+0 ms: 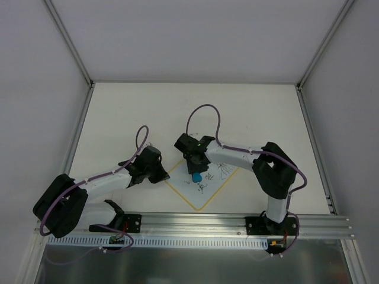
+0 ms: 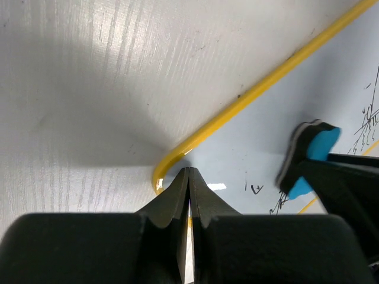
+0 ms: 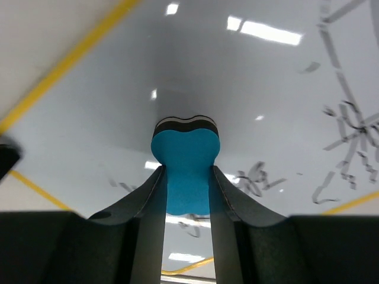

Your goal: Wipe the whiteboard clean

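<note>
On the tabletop (image 1: 148, 112), your right end effector (image 3: 186, 171) is clamping the blue eraser (image 3: 185, 145) on the whiteboard (image 1: 190, 191), scribbles (image 3: 349, 127) lying to its right, while your left end effector (image 2: 188, 173), closed, is touching the board's left corner.

Small white whiteboard (image 1: 188, 190), yellow-edged with rounded corners, lying flat and cornerwise on the bench (image 1: 148, 112), still bearing dark scribbles (image 1: 225, 171).

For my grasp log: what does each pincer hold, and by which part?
The right pincer holds the small blue foam eraser block, squeezed by its two opposite sides. The left pincer is shut and holds nothing.
</note>
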Controlling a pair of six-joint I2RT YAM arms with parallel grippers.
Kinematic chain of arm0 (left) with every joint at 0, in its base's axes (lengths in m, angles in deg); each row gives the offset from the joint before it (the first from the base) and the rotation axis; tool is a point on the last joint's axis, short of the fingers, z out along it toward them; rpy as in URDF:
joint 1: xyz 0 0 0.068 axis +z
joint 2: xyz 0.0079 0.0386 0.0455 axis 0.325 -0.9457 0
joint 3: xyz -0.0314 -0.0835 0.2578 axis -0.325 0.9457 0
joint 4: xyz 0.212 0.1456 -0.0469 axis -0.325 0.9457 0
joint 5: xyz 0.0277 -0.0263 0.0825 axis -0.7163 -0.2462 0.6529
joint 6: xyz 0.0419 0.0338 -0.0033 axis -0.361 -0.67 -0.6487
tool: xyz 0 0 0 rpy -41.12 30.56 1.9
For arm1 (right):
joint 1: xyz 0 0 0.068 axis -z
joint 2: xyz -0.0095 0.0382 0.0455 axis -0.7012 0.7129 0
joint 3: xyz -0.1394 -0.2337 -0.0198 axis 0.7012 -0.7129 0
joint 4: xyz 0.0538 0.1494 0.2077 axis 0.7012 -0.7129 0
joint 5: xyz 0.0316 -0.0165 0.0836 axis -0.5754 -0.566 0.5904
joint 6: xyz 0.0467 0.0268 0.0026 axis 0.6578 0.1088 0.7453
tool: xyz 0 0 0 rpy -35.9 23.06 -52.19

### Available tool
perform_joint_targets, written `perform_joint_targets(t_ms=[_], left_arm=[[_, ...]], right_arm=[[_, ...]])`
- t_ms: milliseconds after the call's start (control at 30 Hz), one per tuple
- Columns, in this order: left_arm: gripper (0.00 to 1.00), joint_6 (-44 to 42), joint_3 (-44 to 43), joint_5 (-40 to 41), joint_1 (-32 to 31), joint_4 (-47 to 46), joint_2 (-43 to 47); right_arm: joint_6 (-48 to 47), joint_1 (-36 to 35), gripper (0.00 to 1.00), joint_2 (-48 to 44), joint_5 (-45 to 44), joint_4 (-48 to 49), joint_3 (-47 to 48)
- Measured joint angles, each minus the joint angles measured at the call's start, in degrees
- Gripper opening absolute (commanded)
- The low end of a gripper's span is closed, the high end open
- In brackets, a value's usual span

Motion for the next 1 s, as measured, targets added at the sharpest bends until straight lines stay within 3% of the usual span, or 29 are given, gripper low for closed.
perform_joint_targets(t_ms=[167, 300, 633, 1000], left_arm=[[0.0, 0.24, 0.63, 0.35, 0.0, 0.04, 0.92], [0.0, 0.24, 0.66, 0.42, 0.0, 0.04, 0.9], [0.0, 0.24, 0.66, 0.42, 0.0, -0.17, 0.83], [0.0, 0.74, 1.38, 0.92, 0.02, -0.35, 1.6]], right_arm=[[0.48, 4.55, 0.04, -5.73, -2.6, -1.97, -7.15], [0.61, 3.8, 0.04, -5.88, -3.89, -2.75, -7.06], [1.51, -5.31, 0.03, 4.83, -2.78, -6.49, 7.21], [3.96, -5.75, 0.03, 7.82, -0.48, -5.99, 11.45]])
